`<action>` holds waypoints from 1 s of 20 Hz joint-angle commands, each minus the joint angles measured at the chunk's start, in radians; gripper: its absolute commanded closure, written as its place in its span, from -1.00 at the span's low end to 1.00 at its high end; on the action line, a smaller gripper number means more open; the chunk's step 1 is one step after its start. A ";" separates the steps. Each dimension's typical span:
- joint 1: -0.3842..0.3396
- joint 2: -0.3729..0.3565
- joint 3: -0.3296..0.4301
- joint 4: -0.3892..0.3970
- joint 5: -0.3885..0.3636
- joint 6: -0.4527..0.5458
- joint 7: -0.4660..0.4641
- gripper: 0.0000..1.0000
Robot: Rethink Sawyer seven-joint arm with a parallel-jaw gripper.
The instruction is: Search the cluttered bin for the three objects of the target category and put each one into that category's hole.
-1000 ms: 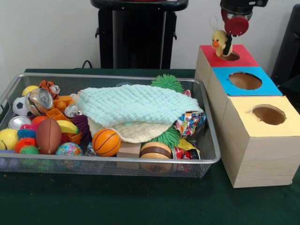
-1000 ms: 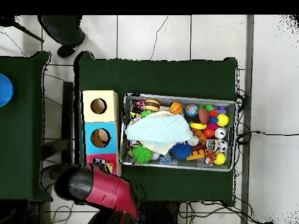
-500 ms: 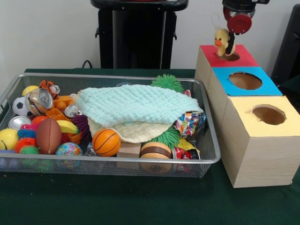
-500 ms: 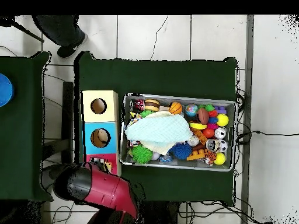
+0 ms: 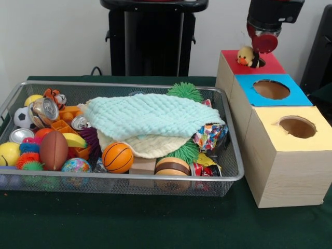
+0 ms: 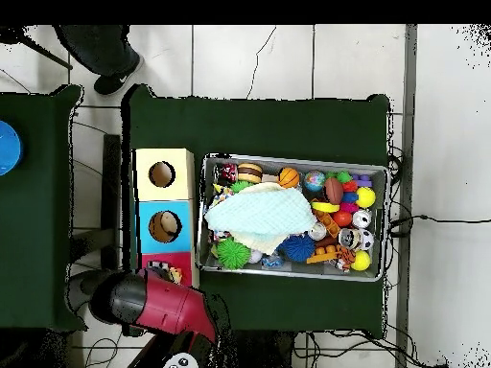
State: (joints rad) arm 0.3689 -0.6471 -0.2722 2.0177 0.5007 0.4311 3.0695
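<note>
My gripper [image 5: 258,56] pinches the yellow duck [image 5: 245,55] right over the red box [image 5: 228,62], the toy half sunk in its hole, beside the wire bin [image 5: 228,155].

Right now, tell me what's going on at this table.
The robot's gripper is at the red-topped box, with a yellow duck toy sitting at that box's hole, low against the top. The wire bin beside it is full of balls, cans and toys, partly covered by a pale green cloth.
</note>
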 commanded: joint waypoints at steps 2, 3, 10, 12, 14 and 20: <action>0.005 0.059 0.070 -0.066 0.033 -0.006 0.133 -1.00; 0.004 0.056 0.071 -0.064 0.035 -0.005 0.133 -1.00; 0.032 0.056 0.038 -0.075 0.033 0.028 0.163 -1.00; 0.019 0.046 0.054 -0.063 0.041 0.016 0.153 -1.00; 0.032 0.046 0.047 -0.072 0.039 0.032 0.163 -1.00; 0.047 0.016 0.014 -0.082 0.012 0.119 0.171 -1.00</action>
State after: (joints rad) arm 0.3856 -0.6378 -0.2816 2.0120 0.5011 0.4311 3.0701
